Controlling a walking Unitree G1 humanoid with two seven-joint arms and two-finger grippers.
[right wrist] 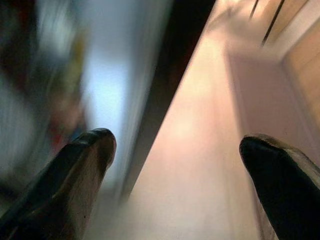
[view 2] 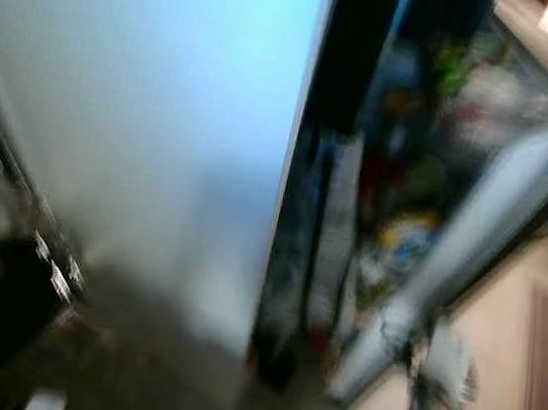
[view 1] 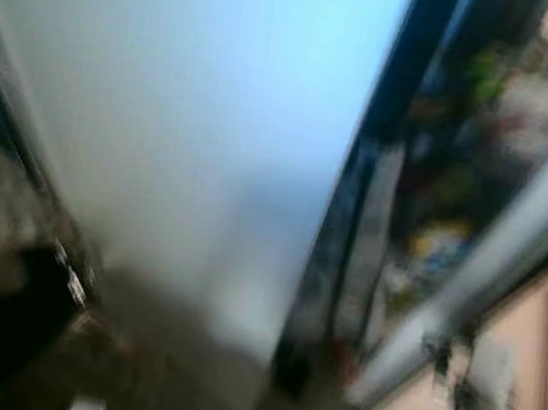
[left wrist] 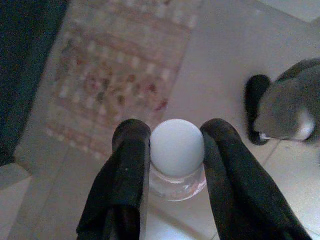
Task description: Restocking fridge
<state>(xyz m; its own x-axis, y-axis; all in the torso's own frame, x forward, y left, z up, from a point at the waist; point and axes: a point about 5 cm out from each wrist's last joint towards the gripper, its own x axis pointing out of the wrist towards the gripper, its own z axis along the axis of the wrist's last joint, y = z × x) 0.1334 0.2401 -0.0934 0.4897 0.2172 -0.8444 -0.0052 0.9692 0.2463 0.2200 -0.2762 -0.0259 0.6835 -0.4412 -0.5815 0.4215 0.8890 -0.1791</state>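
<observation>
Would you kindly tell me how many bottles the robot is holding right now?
1: a white-capped clear bottle between the left claw's fingers, above the floor. The open right claw holds none.

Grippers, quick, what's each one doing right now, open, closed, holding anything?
Left gripper: closed on a clear bottle with a white cap.
Right gripper: open, holding nothing.

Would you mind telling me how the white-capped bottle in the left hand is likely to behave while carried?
The bottle looks clear and smooth, so probably slippery. The left hand pinches it just at the round white cap, so it may swing or slip. Its weight can't be judged.
</observation>
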